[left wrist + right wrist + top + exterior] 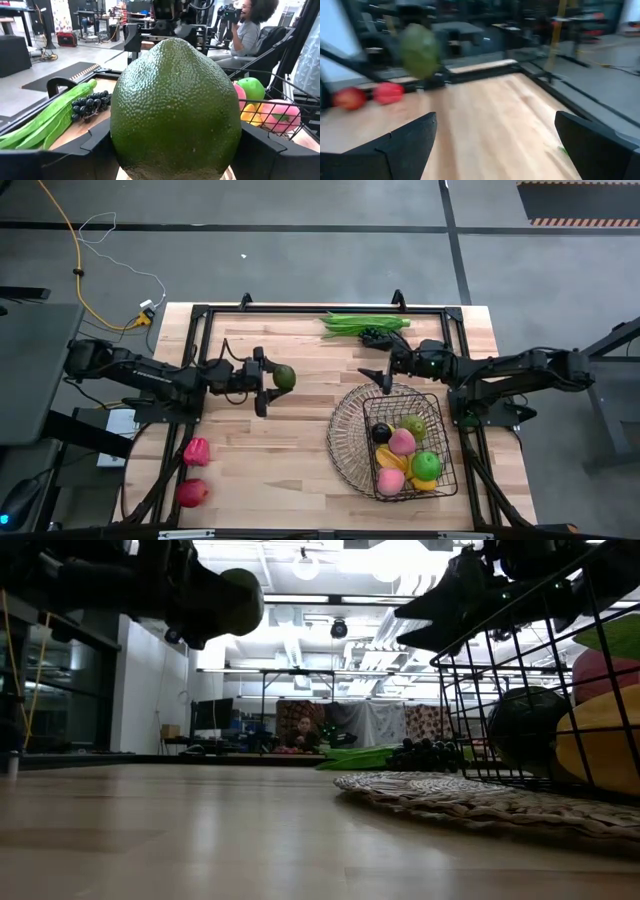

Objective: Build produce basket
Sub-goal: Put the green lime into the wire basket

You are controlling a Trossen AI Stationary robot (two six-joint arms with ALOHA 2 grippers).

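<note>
A green avocado (pixel 284 377) hangs above the table's middle left, with my left gripper (pixel 268 380) shut on it. In the left wrist view the avocado (pixel 175 100) fills the middle of the picture. The dark wire basket (pixel 345 442) stands at the near right and holds apples, peaches, bananas and a dark fruit. My right gripper (pixel 380 370) stands open and level just beyond the basket's far rim, with nothing between its fingers (pixel 405 145). Green beans (pixel 365 323) and dark grapes (pixel 378 337) lie at the far edge. A red pepper (pixel 197 450) and a red apple (pixel 192 493) lie at the near left. My left gripper pinches the avocado's two opposite sides (pixel 117 145) between its two fingers. The fingers (pixel 87 150) lie level and come from the table's left. The avocado sits with its narrow end up, lifted clear of the table (pixel 235 600).
A black frame (pixel 200 315) runs along the table's far and side edges. A stretch of bare wood (pixel 300 440) lies between the avocado and the basket. A seated person (pixel 250 25) shows in the room beyond the table.
</note>
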